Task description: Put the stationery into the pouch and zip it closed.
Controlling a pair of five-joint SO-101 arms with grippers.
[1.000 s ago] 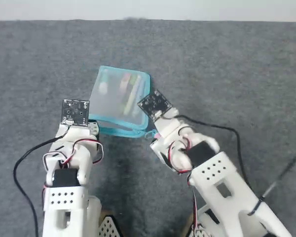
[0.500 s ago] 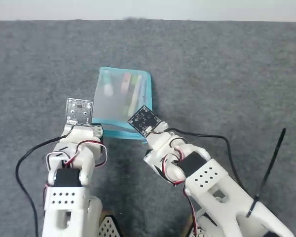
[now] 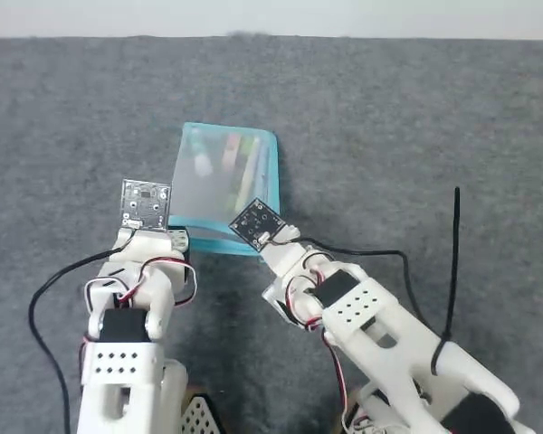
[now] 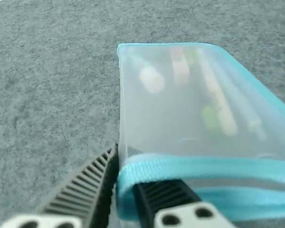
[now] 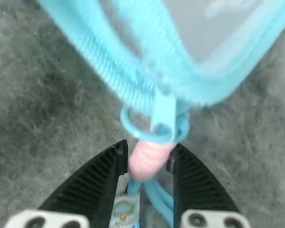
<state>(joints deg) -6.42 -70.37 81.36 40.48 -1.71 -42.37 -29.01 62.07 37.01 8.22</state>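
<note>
Left gripper (image 4: 126,173) clamps the limp, light pouch (image 4: 180,114) by its near-left corner; right gripper (image 5: 149,151) has the soft pink tag (image 5: 143,165) between its part-open jaws, likely the best handle.

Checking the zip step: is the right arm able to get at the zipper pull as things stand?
Likely yes: the right pincer is part open around the pink tab hanging from the zipper pull, nothing between them, while the left pincer clamps the pouch corner.

Pouch (image 3: 224,185) frosted smooth plastic; zipper tape (image 4: 204,168) woven cloth; table cover (image 3: 416,117) rough matt carpet-like cloth.
</note>
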